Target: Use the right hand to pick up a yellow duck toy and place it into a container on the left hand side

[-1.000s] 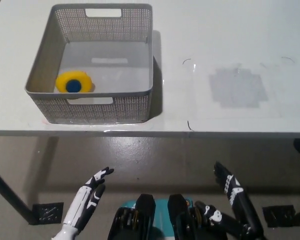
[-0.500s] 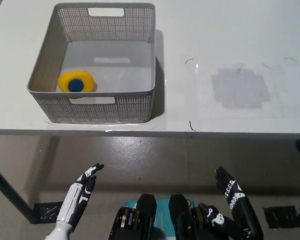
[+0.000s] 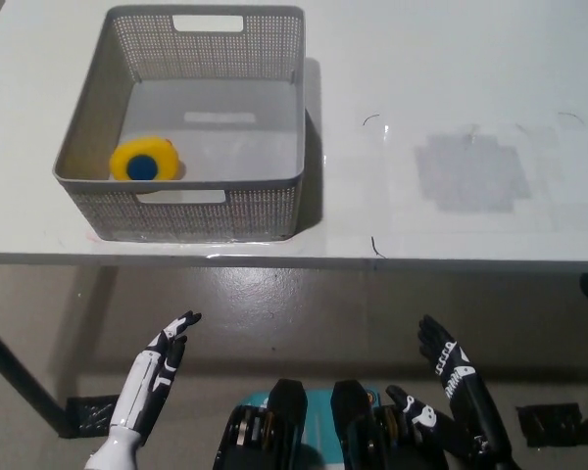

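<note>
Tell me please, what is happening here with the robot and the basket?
Nothing is being handled at this moment. The yellow duck toy already lies inside the grey basket, near its front left corner, on the left part of the white table. Both hands are empty and open, held low below the table edge: the white left hand at the lower left and the black right hand at the lower right. So the placing looks finished.
</note>
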{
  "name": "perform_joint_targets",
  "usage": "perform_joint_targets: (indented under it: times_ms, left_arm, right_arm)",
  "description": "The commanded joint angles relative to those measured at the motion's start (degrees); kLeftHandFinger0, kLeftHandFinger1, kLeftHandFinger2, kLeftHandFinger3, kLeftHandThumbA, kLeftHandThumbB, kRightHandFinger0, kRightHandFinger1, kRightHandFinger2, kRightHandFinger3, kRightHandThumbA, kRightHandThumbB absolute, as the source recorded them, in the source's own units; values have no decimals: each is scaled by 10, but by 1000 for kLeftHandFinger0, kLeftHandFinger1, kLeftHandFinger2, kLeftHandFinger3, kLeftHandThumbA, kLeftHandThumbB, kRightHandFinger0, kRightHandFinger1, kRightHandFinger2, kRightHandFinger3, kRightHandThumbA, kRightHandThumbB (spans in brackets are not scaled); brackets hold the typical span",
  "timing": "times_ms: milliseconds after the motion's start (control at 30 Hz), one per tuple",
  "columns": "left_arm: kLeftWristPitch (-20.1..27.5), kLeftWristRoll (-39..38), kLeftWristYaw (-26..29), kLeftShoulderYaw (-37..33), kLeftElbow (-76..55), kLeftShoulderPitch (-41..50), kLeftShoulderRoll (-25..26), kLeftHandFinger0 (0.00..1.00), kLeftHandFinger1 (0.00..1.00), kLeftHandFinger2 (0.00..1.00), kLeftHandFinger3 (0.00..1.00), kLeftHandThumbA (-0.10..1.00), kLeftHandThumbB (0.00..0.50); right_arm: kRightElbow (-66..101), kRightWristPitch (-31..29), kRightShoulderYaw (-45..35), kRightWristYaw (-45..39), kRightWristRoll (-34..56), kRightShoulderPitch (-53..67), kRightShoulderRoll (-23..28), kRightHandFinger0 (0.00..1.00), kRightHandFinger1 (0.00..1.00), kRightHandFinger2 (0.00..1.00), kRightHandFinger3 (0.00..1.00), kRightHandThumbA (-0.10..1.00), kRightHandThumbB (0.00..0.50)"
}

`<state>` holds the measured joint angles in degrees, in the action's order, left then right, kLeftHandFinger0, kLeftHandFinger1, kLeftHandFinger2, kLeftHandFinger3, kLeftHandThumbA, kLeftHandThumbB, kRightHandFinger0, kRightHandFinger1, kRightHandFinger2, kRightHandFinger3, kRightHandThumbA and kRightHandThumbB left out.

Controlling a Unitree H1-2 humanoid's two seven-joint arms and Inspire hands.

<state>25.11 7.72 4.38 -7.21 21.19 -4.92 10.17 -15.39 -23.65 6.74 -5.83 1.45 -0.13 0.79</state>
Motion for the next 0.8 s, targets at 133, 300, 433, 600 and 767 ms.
perform_joint_targets:
  times_ms: [133,300,433,600,767]
  left_arm:
    - [18,-6,16,0,-21,1,4,1000,1000,1000,1000,1000,500]
    - [18,-6,16,2,-20,-3,5,1000,1000,1000,1000,1000,500]
    - [18,-8,14,3,-20,-3,3,1000,1000,1000,1000,1000,500]
    - [18,-9,13,3,-17,-3,4,1000,1000,1000,1000,1000,500]
    - [18,-7,14,5,-13,-9,0,1000,1000,1000,1000,1000,500]
  right_arm:
    - [4,-33,0,-3,-9,-14,0,1000,1000,1000,1000,1000,383]
    - [2,-33,2,-5,-9,-23,0,1000,1000,1000,1000,1000,383]
    - [4,-33,4,-9,-8,-26,2,1000,1000,1000,1000,1000,360]
    - [0,-33,6,-6,-20,-30,3,1000,1000,1000,1000,1000,371]
    - [-3,-33,5,-2,-28,-36,6,1000,1000,1000,1000,1000,352]
